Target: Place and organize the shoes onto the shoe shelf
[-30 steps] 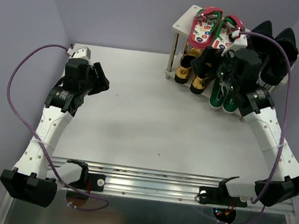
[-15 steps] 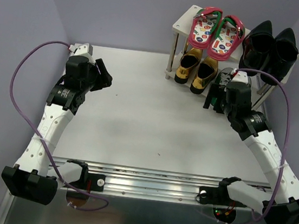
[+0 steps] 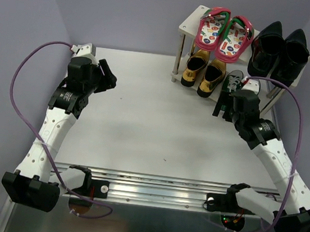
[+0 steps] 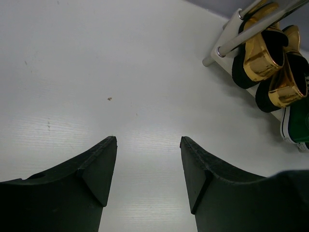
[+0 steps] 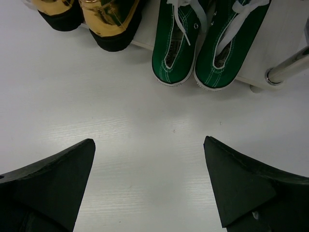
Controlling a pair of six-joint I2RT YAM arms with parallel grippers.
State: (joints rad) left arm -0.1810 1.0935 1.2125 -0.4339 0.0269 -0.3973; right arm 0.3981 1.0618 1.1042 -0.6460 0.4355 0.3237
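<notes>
The shoe shelf stands at the back right. Red-pink flip-flops and black shoes lie on its top board. Underneath stand gold loafers and green sneakers, heels toward me. My right gripper is open and holds nothing, a short way in front of the sneakers' heels; from above it covers part of them. My left gripper hovers open over bare table at the left, far from the shelf, also with nothing between its fingers. Its view catches the gold loafers.
The white table lies between the arms. Purple walls close in the back and both sides. Thin metal legs carry the shelf. Purple cables loop beside each arm, and a metal rail runs along the near edge.
My right arm has drawn back from the shelf toward the near side, uncovering the shoes on and under it. The left arm has barely moved.
</notes>
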